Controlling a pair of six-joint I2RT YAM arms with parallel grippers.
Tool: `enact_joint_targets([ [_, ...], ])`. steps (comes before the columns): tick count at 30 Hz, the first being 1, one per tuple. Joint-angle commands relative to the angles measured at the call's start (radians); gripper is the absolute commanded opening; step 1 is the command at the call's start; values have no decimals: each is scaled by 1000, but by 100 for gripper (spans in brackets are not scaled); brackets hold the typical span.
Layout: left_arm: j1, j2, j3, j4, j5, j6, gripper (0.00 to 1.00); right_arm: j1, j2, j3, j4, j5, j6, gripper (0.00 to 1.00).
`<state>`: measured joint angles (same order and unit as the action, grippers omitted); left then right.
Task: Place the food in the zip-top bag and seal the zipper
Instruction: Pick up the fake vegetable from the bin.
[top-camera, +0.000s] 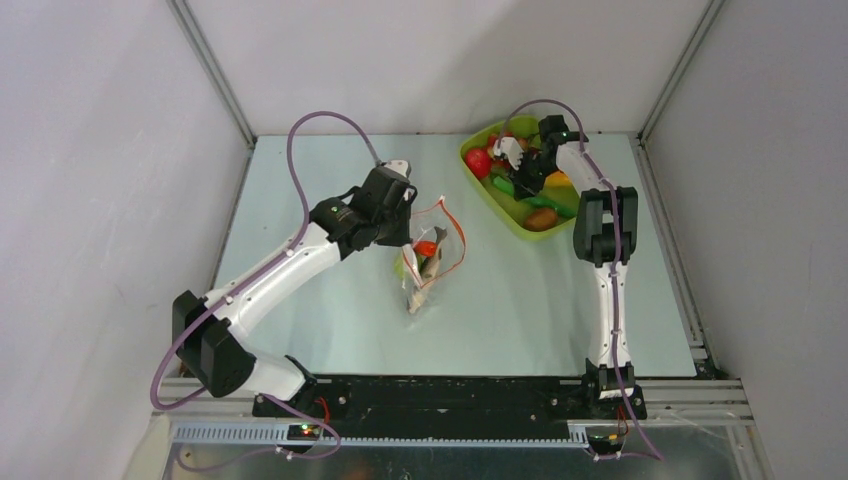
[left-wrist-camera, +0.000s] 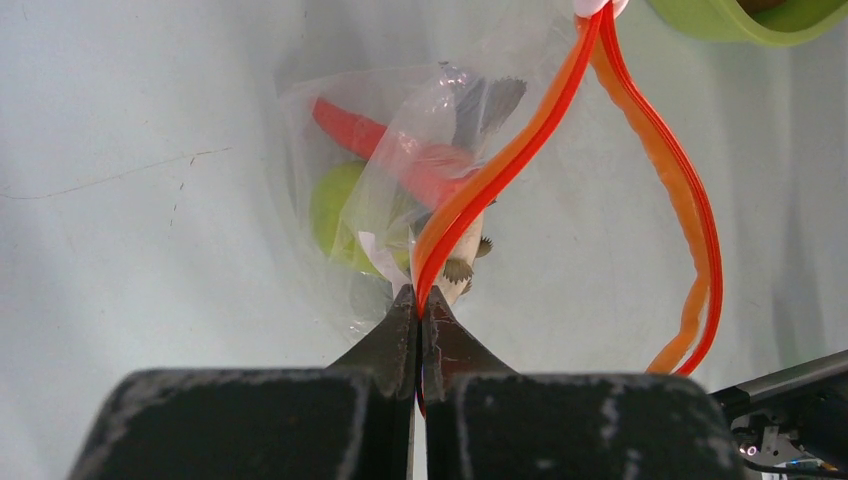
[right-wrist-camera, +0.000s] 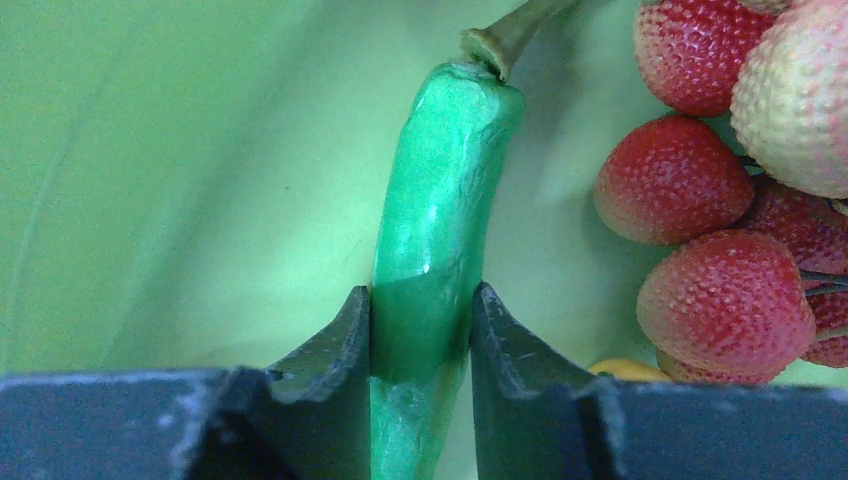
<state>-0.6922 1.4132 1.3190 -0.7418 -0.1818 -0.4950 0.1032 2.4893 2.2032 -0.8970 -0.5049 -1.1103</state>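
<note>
The clear zip-top bag (top-camera: 424, 272) lies mid-table with its mouth open. Its orange-red zipper (left-wrist-camera: 560, 100) loops upward, the white slider tab (left-wrist-camera: 596, 6) at the far end. Inside the bag I see a green pear (left-wrist-camera: 335, 205), a red-orange piece (left-wrist-camera: 350, 130) and a grey fish (left-wrist-camera: 490, 100). My left gripper (left-wrist-camera: 420, 300) is shut on one zipper strip at the mouth's near end. My right gripper (right-wrist-camera: 420, 320) is inside the lime-green tray (top-camera: 482, 192), shut on the green chili pepper (right-wrist-camera: 440, 200). Red lychees (right-wrist-camera: 720, 300) lie just to its right.
The tray at the back right also holds a red apple (top-camera: 478, 162), a brown kiwi (top-camera: 541, 218) and other toy food. A yellow piece (right-wrist-camera: 625, 368) shows beside the right finger. Grey walls enclose the table on three sides.
</note>
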Motion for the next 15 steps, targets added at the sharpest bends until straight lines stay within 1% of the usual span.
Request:
enact_joint_targets([
  [1,6,-9,41,-3,-28,15,0,15,-29,-64,-11,72,6,22],
  [2,8,-9,40,-4,-30,14,0,21,-55,-107,13,87,12,14],
  [3,7,-11,39,-4,-30,12,0,24,-68,-130,66,118,23,9],
  [4,7,-11,37,-4,-31,11,0,28,-93,-172,93,130,30,1],
  [5,7,-15,35,-4,-31,11,0,30,-106,-191,142,149,43,0],
  [10,8,-38,19,4,-35,5,0,43,-208,-291,283,173,111,0],
  [14,7,-54,9,9,-38,-1,0,71,-325,-422,475,237,157,0],
  [15,7,-57,6,10,-39,-2,0,79,-367,-472,546,247,169,0],
])
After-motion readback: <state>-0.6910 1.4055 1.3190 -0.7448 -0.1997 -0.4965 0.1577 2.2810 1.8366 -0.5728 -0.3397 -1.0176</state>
